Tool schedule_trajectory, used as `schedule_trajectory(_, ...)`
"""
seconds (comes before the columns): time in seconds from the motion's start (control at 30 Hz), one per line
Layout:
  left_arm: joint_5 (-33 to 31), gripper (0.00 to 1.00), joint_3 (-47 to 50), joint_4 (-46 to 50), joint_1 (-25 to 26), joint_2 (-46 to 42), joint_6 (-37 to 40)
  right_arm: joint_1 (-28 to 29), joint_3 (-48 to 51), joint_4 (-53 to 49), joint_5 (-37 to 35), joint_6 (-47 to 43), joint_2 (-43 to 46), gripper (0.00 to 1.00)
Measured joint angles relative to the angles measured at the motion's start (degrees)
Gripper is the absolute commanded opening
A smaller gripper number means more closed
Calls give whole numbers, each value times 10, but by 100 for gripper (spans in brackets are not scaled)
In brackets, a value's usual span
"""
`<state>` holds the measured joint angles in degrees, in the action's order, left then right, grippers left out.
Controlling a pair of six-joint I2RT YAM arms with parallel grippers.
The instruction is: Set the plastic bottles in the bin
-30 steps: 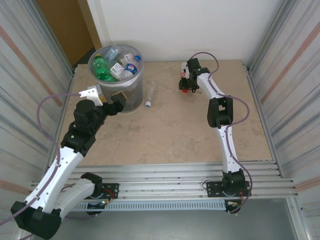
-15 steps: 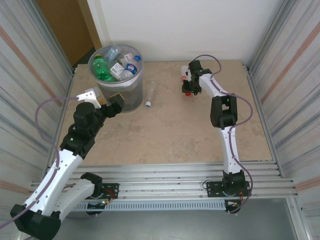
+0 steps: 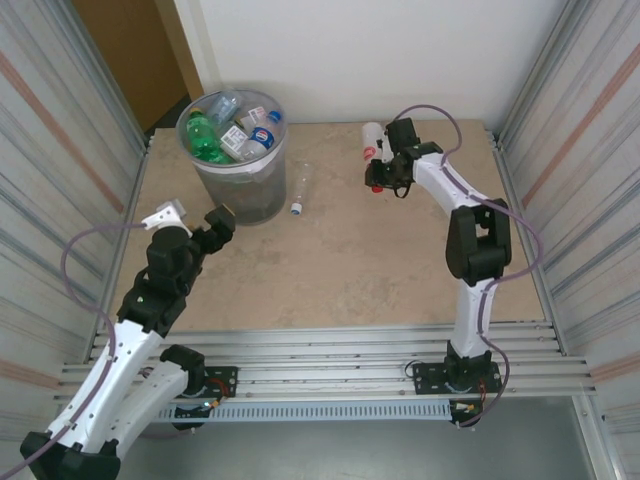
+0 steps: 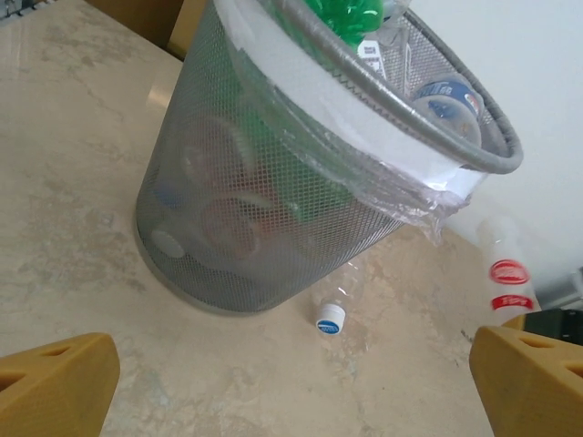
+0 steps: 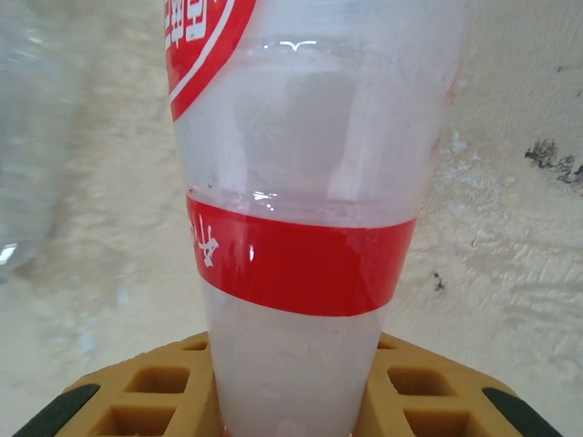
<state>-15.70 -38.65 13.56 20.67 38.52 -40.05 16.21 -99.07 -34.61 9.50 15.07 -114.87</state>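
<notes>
A beige table (image 3: 330, 260) is sitting between ribbed metal walls. One bin (image 3: 245, 195) is standing just ahead of the left claw (image 3: 193, 215), which is gaping wide and holding nothing. About six bottles (image 3: 232, 128) are showing at the bin's top, and more are blurring behind its mesh. One loose bottle (image 3: 299, 190) is lying ahead-right of that claw, just clear of the bin's foot. The right claw (image 3: 382, 172) is clamping one red-banded bottle (image 5: 301, 228), whose far end is running out of the wrist view.
</notes>
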Motion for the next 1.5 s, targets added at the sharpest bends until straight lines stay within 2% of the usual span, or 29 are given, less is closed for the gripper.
schedule_trajectory(0.27,7,99,24,0,0,-2,-14,52,29,16,9,10,98,14)
schedule_trajectory(0.5,22,99,40,-4,0,8,-21,107,29,17,11,13,147,14)
schedule_trajectory(0.7,34,99,45,-18,0,17,-22,132,29,28,24,26,171,14)
schedule_trajectory(1.1,66,99,46,-44,0,21,-18,157,3,51,89,71,175,15)
schedule_trajectory(1.3,74,99,46,-44,0,21,-11,161,-55,79,149,103,159,15)
schedule_trajectory(1.5,85,99,46,-48,0,26,-7,175,-138,94,196,133,98,16)
